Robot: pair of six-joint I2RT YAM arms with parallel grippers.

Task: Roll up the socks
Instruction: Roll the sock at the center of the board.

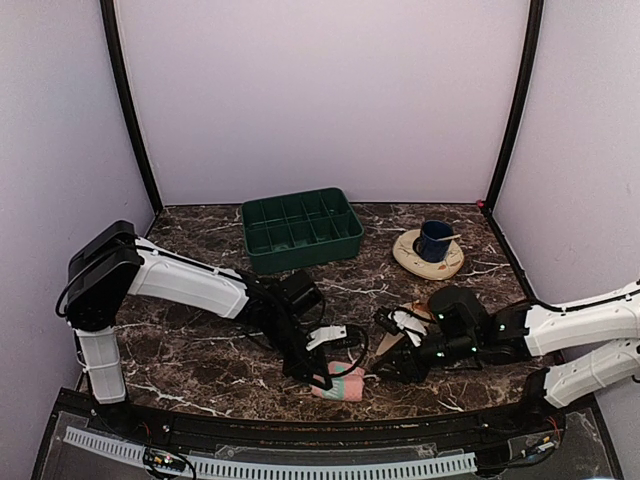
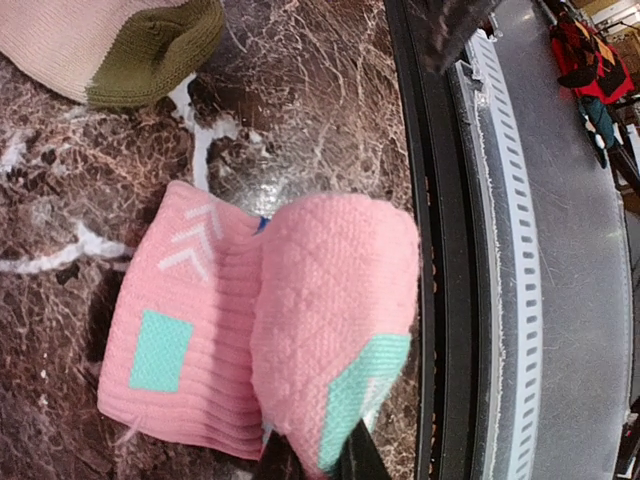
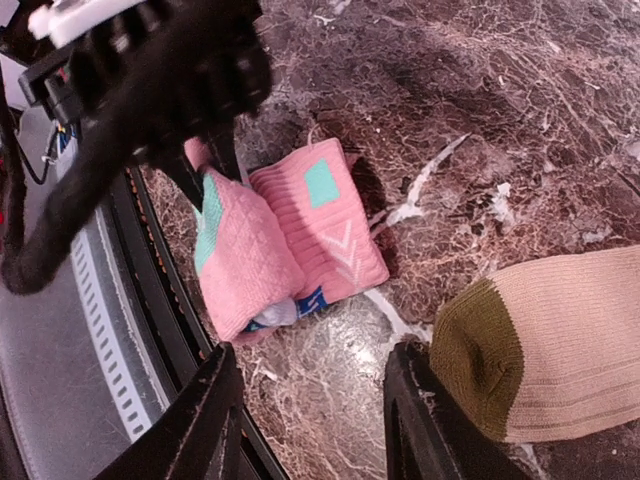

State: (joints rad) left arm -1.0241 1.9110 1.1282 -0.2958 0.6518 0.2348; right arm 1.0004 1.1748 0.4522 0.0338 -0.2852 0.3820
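The pink sock [image 1: 341, 383] with teal patches lies partly rolled near the table's front edge. My left gripper [image 1: 318, 374] is shut on the rolled end [image 2: 335, 300], its dark fingertips [image 2: 352, 455] pinching the roll's edge; the flat ribbed cuff [image 2: 185, 330] lies beside the roll. The tan sock [image 3: 560, 335], with an olive-dark toe [image 2: 160, 50], rests on the marble to the right, partly under my right arm [image 1: 470, 330]. My right gripper [image 3: 312, 400] hovers open over bare marble between the two socks, with nothing between its fingers [image 3: 215, 410].
A green divided tray [image 1: 300, 232] stands at the back centre. A blue cup [image 1: 435, 240] sits on a cream saucer [image 1: 408, 258] at the back right. The black front rail [image 2: 440, 250] runs right next to the pink roll.
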